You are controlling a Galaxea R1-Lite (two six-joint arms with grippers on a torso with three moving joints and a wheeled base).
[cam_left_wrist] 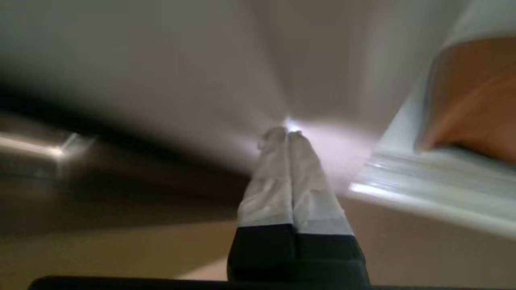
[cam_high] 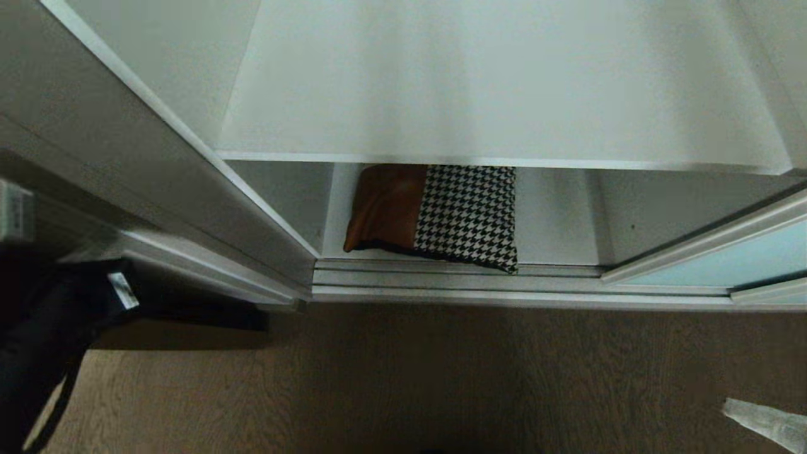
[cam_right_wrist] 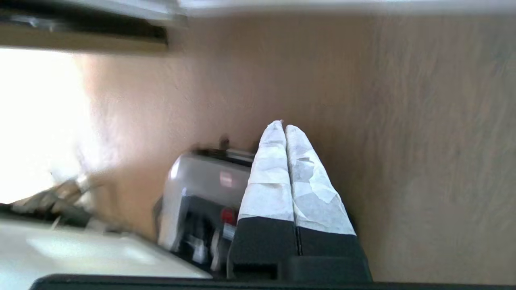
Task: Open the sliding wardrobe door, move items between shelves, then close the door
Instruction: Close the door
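The wardrobe stands open. The cushion (cam_high: 435, 214), tan leather on its left and houndstooth on its right, lies on the lower shelf (cam_high: 555, 221), under the bare upper shelf (cam_high: 492, 94). The aqua sliding wardrobe door (cam_high: 725, 261) is pushed aside at the right. My left arm (cam_high: 38, 340) hangs low at the left, outside the wardrobe. The left gripper (cam_left_wrist: 287, 135) is shut and empty, with the cushion's tan end (cam_left_wrist: 471, 100) off to its side. The right gripper (cam_right_wrist: 282, 125) is shut and empty over the floor; its taped tip (cam_high: 766, 422) shows at the lower right.
A metal floor track (cam_high: 454, 280) runs along the wardrobe's front. A grey side panel (cam_high: 126, 164) bounds the opening on the left. Wooden floor (cam_high: 441, 378) lies in front of the wardrobe. In the right wrist view, part of my base (cam_right_wrist: 201, 193) shows beside the fingers.
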